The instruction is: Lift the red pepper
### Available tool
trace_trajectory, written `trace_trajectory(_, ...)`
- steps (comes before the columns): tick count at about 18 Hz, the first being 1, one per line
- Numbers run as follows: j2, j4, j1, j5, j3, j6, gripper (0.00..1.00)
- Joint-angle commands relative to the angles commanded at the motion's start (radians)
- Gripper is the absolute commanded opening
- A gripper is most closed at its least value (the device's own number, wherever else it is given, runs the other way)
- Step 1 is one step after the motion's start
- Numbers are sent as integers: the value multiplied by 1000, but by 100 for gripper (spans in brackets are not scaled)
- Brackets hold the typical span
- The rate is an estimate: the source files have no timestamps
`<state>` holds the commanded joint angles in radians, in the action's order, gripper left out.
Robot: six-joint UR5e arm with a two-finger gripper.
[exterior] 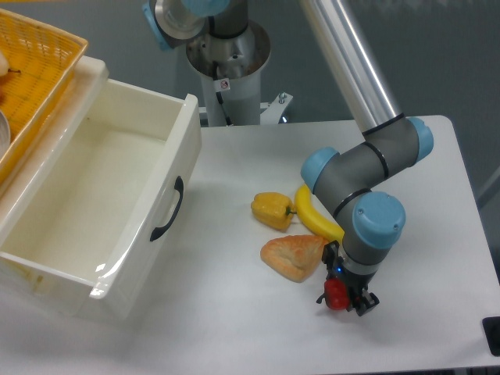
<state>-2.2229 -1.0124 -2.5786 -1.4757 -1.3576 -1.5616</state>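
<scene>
Camera: red pepper (pixel 336 294) sits between gripper (pixel 344 299) fingers.

Bare counter (pixel 234 312) open in front and to the right of the red pepper (pixel 336 294), bread wedge (pixel 294 255) crowding just beside its left, banana (pixel 316 219) and yellow pepper (pixel 273 210) behind, open drawer (pixel 101 203) blocking the far left.
</scene>
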Motion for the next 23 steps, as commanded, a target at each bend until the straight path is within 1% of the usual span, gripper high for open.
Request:
trace_trajectory(1,14,-17,0,-3,0,0,44)
trace_trajectory(3,51,-70,-2,-5,0,3,44)
trace_trajectory(6,107,-133,-6,-5,5,43,45)
trace_trajectory(9,141,-225,-5,-5,44,78,45)
trace_trajectory(11,146,-277,-6,-6,70,78,45)
trace_trajectory(13,147,-288,-8,-17,74,77,45)
trace_trajectory(16,147,-295,-8,-90,77,69,45)
trace_trajectory(17,147,-295,-8,-98,77,68,45)
trace_trajectory(23,150,-296,-8,-94,68,64,45)
